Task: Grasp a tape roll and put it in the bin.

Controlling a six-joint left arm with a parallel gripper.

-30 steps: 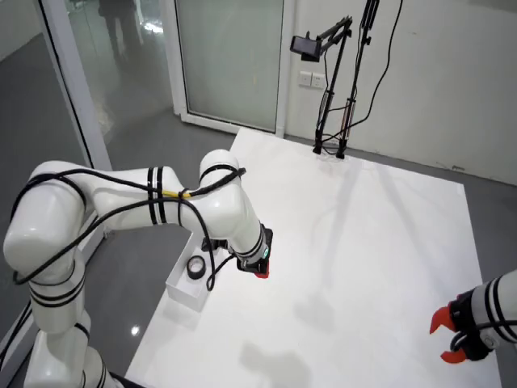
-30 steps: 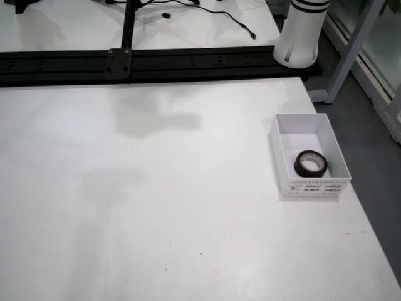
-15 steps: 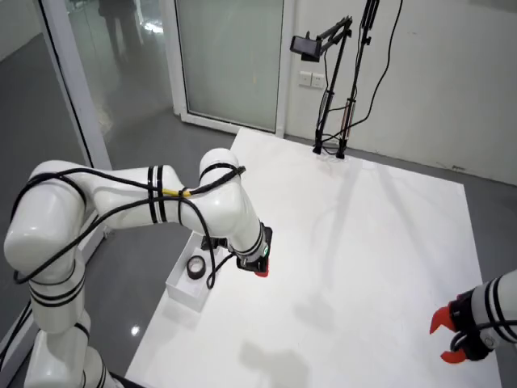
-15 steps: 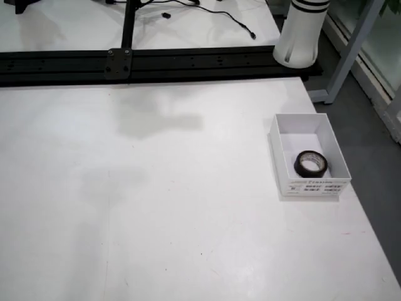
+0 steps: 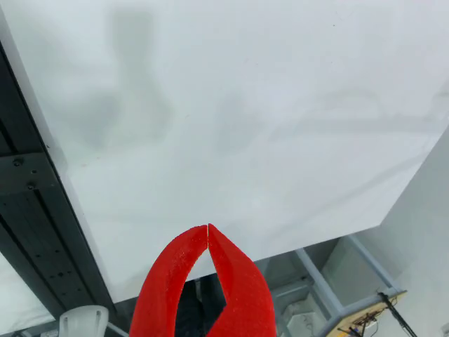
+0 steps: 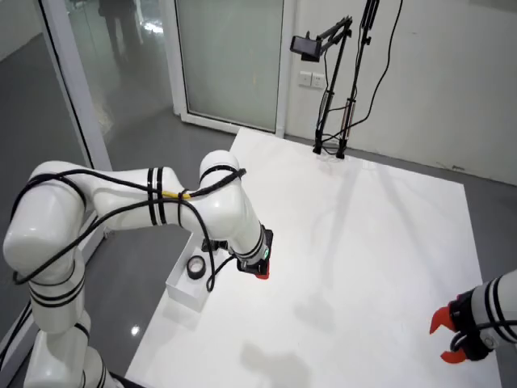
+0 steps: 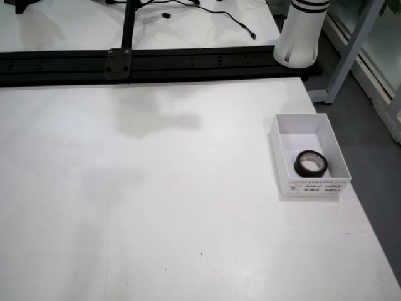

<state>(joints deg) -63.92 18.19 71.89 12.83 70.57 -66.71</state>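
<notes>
A black tape roll [image 7: 311, 163] lies flat inside the white open bin [image 7: 274, 153] near the table's right edge in the view from above. The side view shows the same roll [image 6: 195, 267] in the bin [image 6: 182, 293] at the table's left edge. There my gripper [image 6: 260, 271] hangs just right of the bin, high above the table. In the view that rides on the gripper, the red fingers [image 5: 242, 281] meet at their tips [image 5: 208, 226] with nothing between them, over bare white table. The view from above does not show the gripper.
A black rail [image 7: 156, 61] runs along the table's far side in the view from above, with a white arm base [image 7: 302, 34] on it. A second arm's red gripper [image 6: 448, 335] sits still at the lower right of the side view. A camera stand [image 6: 329, 145] stands at the far end.
</notes>
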